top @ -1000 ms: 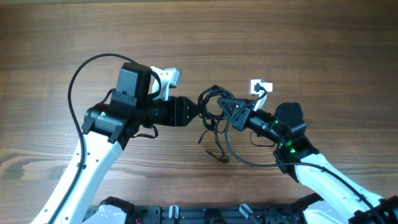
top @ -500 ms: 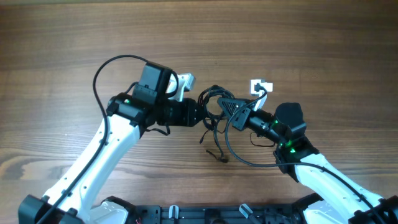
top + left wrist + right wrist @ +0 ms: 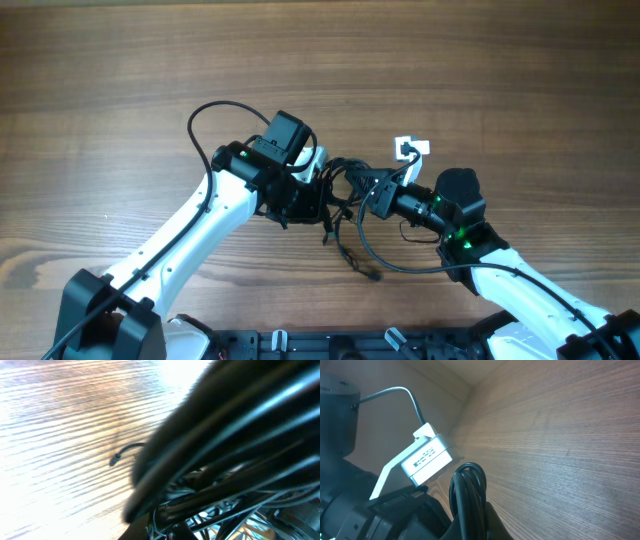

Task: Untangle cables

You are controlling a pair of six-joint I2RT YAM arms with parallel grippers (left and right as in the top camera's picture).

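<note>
The cables [image 3: 345,178] form a small black knotted bundle between my two grippers at the table's middle. My left gripper [image 3: 324,203] is shut on the bundle's left side. In the left wrist view, blurred black cables [image 3: 240,425] fill most of the frame, right up against the camera. My right gripper [image 3: 373,195] is shut on the bundle's right side. In the right wrist view a loop of cables [image 3: 467,482] stands up between its fingers [image 3: 496,522]. One loose strand [image 3: 355,262] trails toward the table's front, and its plug end [image 3: 116,459] hangs above the wood.
The wooden table [image 3: 150,80] stretches all round the arms. The left arm's own thick cable [image 3: 205,125] arches above its wrist. The left wrist's white camera mount [image 3: 427,460] sits very close to the right gripper. A white mount [image 3: 410,148] sticks out of the right wrist.
The left arm has swung right and toward the front into the bundle, and its gripper has gone from open to shut. The right gripper barely moved, still shut. The loose strand moved a little right.
</note>
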